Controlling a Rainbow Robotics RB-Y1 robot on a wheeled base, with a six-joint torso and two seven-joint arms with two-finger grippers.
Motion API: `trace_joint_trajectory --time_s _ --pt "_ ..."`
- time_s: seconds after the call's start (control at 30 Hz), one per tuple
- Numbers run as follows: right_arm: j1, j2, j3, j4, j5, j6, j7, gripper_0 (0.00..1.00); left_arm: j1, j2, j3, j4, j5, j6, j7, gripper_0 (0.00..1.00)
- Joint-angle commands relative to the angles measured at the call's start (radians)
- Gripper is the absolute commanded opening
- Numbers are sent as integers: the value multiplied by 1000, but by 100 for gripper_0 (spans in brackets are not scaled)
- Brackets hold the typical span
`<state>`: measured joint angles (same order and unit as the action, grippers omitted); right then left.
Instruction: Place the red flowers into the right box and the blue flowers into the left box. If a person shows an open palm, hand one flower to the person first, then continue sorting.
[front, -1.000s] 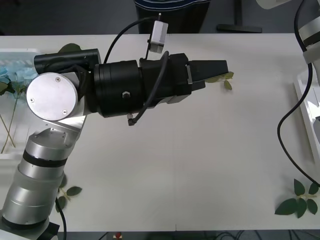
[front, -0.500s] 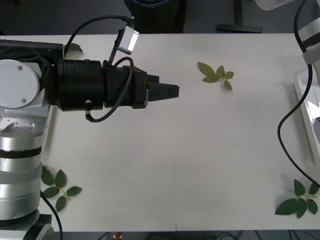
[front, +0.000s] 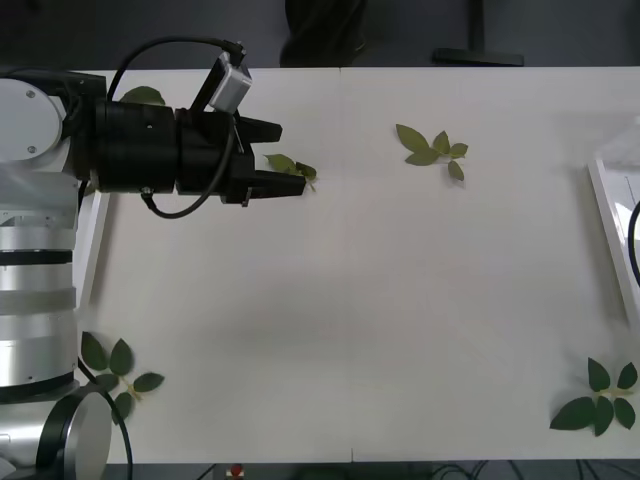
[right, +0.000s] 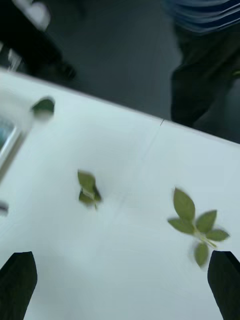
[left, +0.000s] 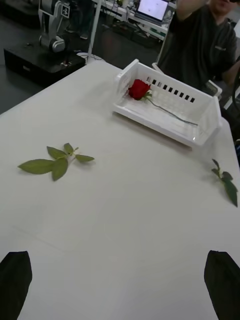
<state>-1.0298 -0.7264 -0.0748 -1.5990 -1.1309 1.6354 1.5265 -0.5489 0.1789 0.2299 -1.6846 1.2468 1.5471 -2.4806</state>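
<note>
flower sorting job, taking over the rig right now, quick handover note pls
Left gripper: open, empty, over the table's left part, just above a leaf sprig.
Right gripper: open, empty, above the table.
Right box: one red rose lies in it.
Left box: its edge shows under the left arm, contents hidden.
Done: at least that rose.
Left: what lies on the table looks like loose sprigs, so check both boxes before calling it finished.

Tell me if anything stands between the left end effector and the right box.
Nothing solid does. The left end effector, open, faces the right box across the table. Only a near leaf sprig beside it and a far leaf sprig lie flat along the way.
</note>
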Motion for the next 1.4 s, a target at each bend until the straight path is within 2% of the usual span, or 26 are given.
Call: trace_joint_trajectory --time_s 0.03,0.13,0.23,0.4,0.53,0.7,0.83,1.03,1.27,1.4 --pt "88 -36 -122 -75 -132 167 236 100 -71 33 8 -12 -33 13 -146 100" --pt "181 -41 -184 -84 -248 285 412 100 -101 39 29 -12 -49 62 -164 100" --pt "246 -41 -212 -110 -280 285 538 100 -118 51 46 -12 -49 111 -159 100" --pt "389 -33 -218 -196 -277 285 778 100 -124 143 26 -12 -7 153 -146 100" --pt "531 7 -212 -294 -185 285 929 100 -128 246 -20 -14 40 153 -121 100" --pt "639 51 -155 -366 -62 285 1034 100 -129 333 -61 -14 123 154 -37 100" --pt "663 81 -102 -388 20 285 1046 100 -137 386 -75 -17 141 157 -32 100" --pt "663 131 -97 -406 125 271 1058 100 -141 432 -92 -17 157 157 -27 100" --pt "663 142 -97 -412 102 109 1058 100 -144 432 -92 -17 151 153 -31 100" --pt "662 148 -97 -412 97 67 1061 100 -144 429 -92 -17 149 146 -35 100"
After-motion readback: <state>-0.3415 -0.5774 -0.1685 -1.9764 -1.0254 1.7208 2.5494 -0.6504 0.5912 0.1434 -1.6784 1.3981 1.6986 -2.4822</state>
